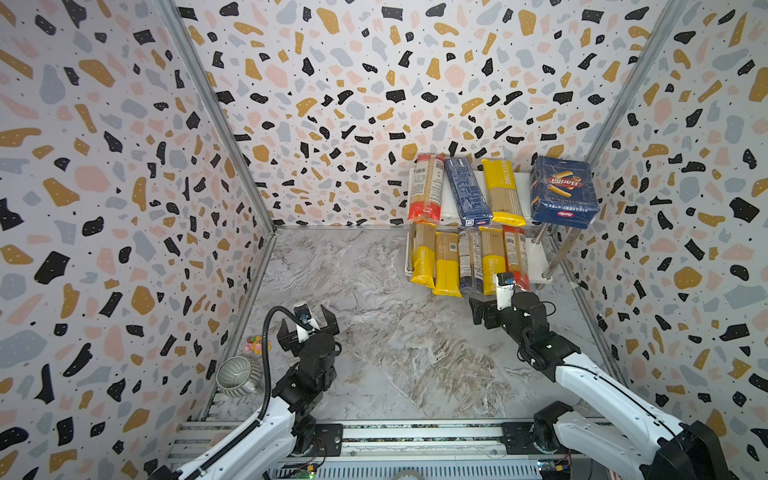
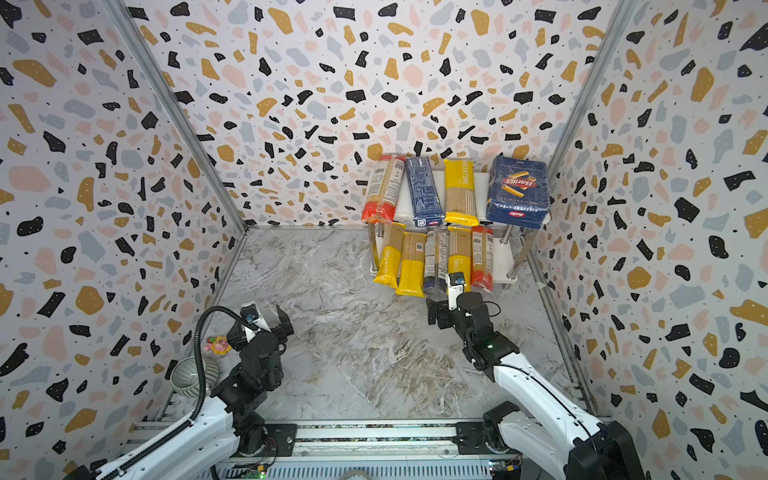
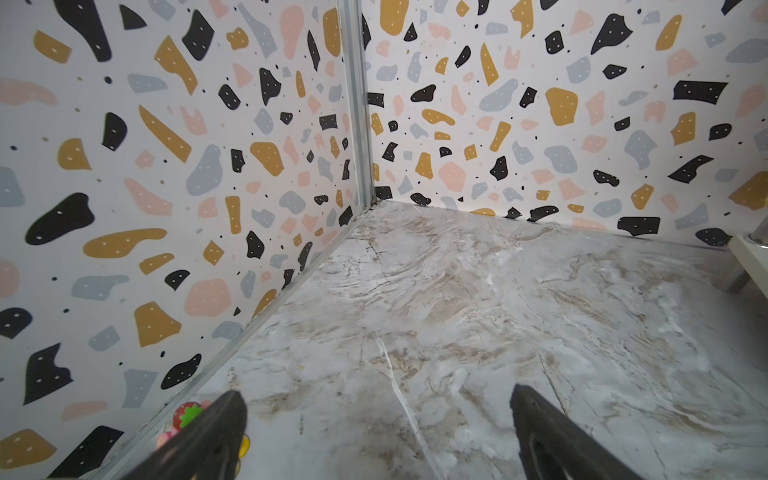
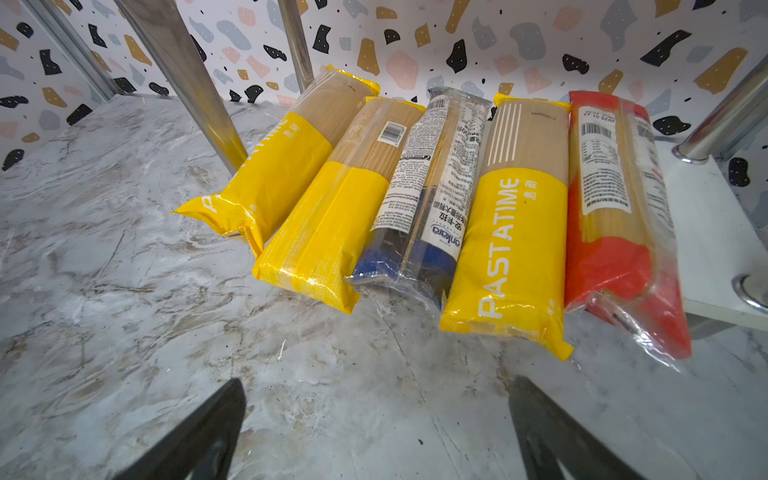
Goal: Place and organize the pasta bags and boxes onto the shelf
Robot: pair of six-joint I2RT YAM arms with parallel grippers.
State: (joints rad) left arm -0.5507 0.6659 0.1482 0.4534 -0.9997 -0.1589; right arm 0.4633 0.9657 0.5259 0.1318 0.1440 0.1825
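Shelf (image 2: 500, 262): in both top views we see it in the far right corner, all the pasta on it.
Upper board (image 1: 449, 212): wide box (image 1: 563, 191), narrow box (image 1: 467, 193), two bags (image 1: 503, 191).
Lower board (image 1: 535, 262): five bags side by side, near ends overhanging.
Left wrist: left gripper (image 3: 376, 399) spread wide over bare tabletop (image 3: 457, 311).
Right wrist: right gripper (image 4: 376, 386) spread wide, empty, near those overhanging ends.

Five long plastic spaghetti bags (image 4: 515, 232) (three yellow, one blue-ended, one red) side by side on white chrome-legged shelf (image 4: 706, 232), ends overhanging grey marble counter (image 4: 124, 291). Black fingers (image 4: 208, 432) of right gripper (image 4: 376, 386) spread, empty.
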